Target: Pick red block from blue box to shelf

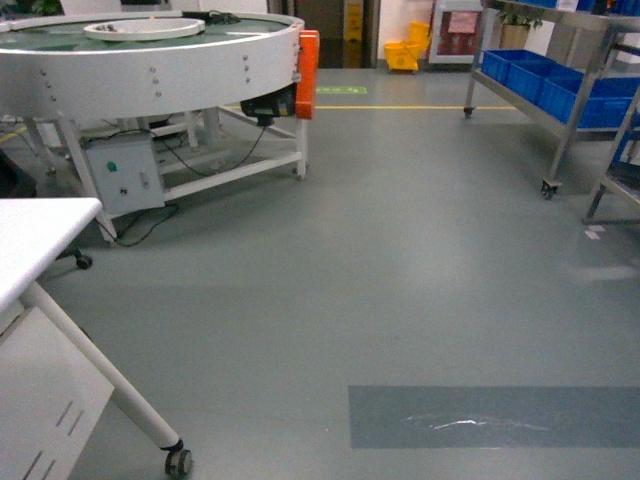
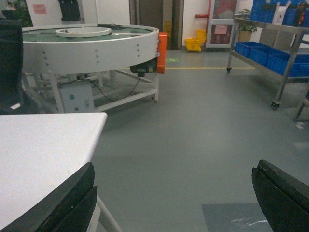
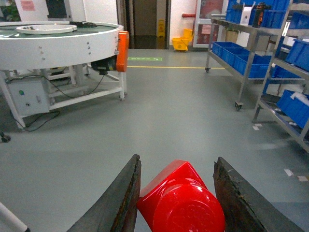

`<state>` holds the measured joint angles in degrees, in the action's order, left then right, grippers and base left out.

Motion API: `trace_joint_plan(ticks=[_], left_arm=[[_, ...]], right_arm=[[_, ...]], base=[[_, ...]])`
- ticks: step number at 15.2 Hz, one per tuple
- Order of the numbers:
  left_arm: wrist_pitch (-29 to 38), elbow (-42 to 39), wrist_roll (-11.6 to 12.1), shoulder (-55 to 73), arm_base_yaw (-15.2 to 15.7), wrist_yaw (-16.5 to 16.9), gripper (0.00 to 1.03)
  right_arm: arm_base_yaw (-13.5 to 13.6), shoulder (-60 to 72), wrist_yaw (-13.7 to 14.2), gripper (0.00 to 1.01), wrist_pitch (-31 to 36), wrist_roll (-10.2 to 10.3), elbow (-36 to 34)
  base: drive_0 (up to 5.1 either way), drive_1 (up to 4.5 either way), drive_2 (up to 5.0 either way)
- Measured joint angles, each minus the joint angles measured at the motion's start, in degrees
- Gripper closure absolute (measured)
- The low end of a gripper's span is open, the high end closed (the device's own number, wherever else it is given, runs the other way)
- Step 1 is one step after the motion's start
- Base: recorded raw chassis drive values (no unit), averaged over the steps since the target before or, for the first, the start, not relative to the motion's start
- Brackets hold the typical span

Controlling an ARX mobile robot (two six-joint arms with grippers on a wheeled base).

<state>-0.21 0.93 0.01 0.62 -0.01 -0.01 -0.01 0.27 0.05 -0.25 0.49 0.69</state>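
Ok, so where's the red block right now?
The red block sits between the right gripper's fingers at the bottom of the right wrist view, carried above the grey floor, the shelf ahead right.

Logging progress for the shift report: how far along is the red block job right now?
Done: the red block is out of the box, which no view shows, gripped between the right gripper fingers. In hand: carrying it across open floor. Left: reaching the shelf ahead on the right and placing the block there. The left gripper is open and empty.
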Motion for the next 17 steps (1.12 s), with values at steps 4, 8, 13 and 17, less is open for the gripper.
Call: trace_joint_plan(ticks=[4, 8, 13, 17], left_arm=[[0.0, 0.0, 0.0, 0.0, -0.04, 0.02, 0.05], [0.0, 0.0, 0.0, 0.0, -0.04, 0.0, 0.05], [-0.04, 0.0, 0.0, 0.0, -0.04, 0.0, 0.05], [-0.04, 0.0, 0.0, 0.0, -0.04, -0.02, 0.05]], right_arm=[[0.0, 0.0, 0.02, 0.63, 0.0, 0.0, 0.0], [0.0, 0.0, 0.0, 0.63, -0.02, 0.0, 0.0], [0.0, 0.0, 0.0, 0.63, 0.04, 0.0, 0.0], [0.0, 0.0, 0.0, 0.63, 0.0, 0.0, 0.0]], base=[[-1.4, -1.43, -1.4], [-1.4, -1.43, -1.4], [-1.4, -1.43, -1.4], [-1.4, -1.43, -1.4]])
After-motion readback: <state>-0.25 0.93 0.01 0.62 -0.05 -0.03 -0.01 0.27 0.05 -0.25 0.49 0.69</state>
